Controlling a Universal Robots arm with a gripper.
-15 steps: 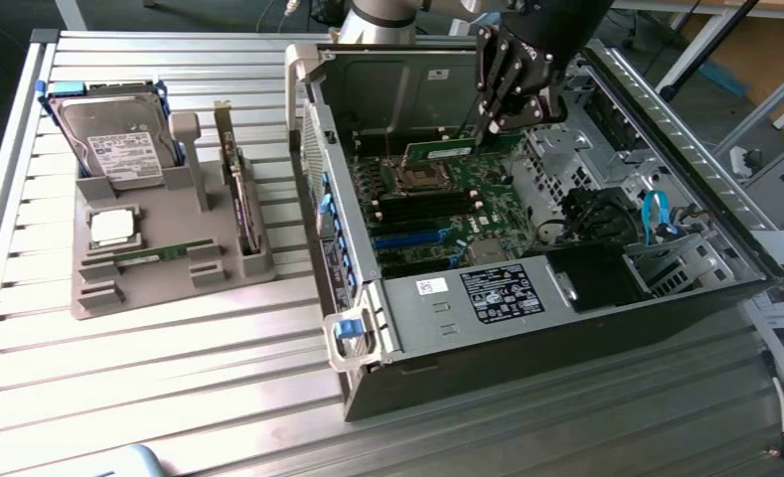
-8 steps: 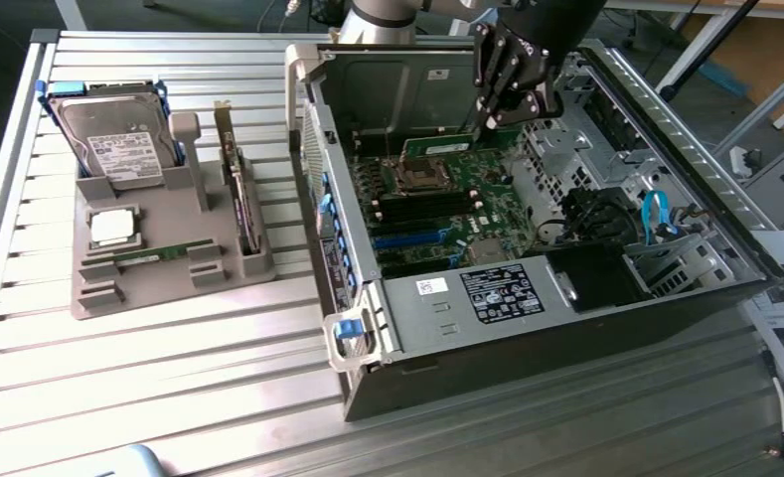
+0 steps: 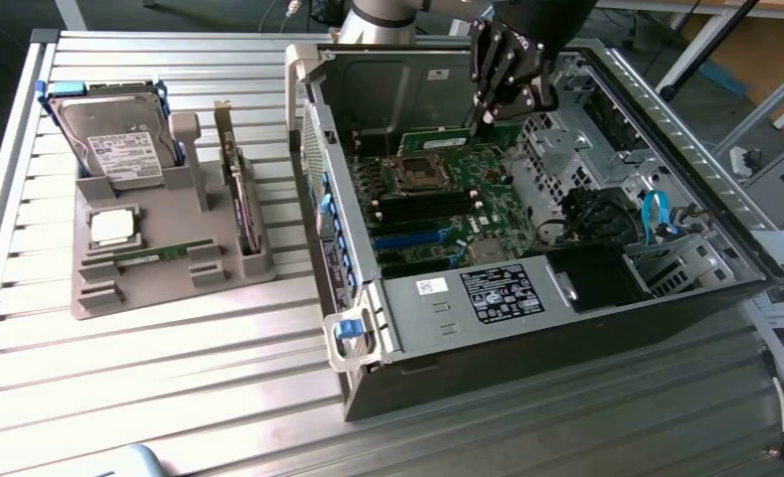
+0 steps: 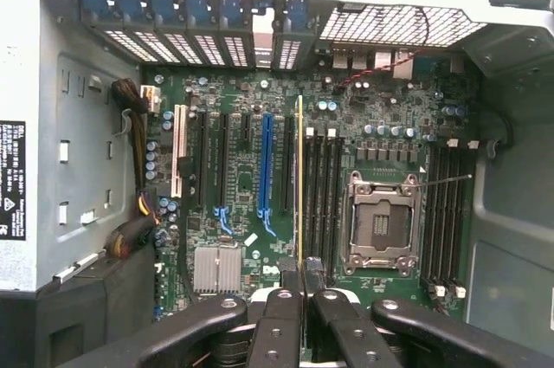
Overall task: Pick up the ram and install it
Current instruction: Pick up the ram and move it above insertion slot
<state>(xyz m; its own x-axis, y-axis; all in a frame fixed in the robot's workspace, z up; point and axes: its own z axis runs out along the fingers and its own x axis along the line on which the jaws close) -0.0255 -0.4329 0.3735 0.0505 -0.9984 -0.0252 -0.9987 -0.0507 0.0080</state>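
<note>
Ribbed metal surface (image 3: 166,388) gleams; bare sheet-metal case (image 3: 392,89), matt black end effector (image 4: 300,280), the ram (image 4: 299,169) a green circuit board.

No wording can be read. On the computer case (image 3: 525,348), the black label (image 3: 498,295) and the white sticker (image 3: 430,286) beside it carry print too fine to make out. So does the white label (image 3: 124,149) on the hard drive (image 3: 80,104). In the wrist view, a black strip (image 4: 11,179) is equally unreadable.

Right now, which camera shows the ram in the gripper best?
The wrist view: the ram runs edge-on from the gripper, beside the black memory slots. The exterior view shows it as a narrow green strip at the gripper, above the motherboard.
</note>
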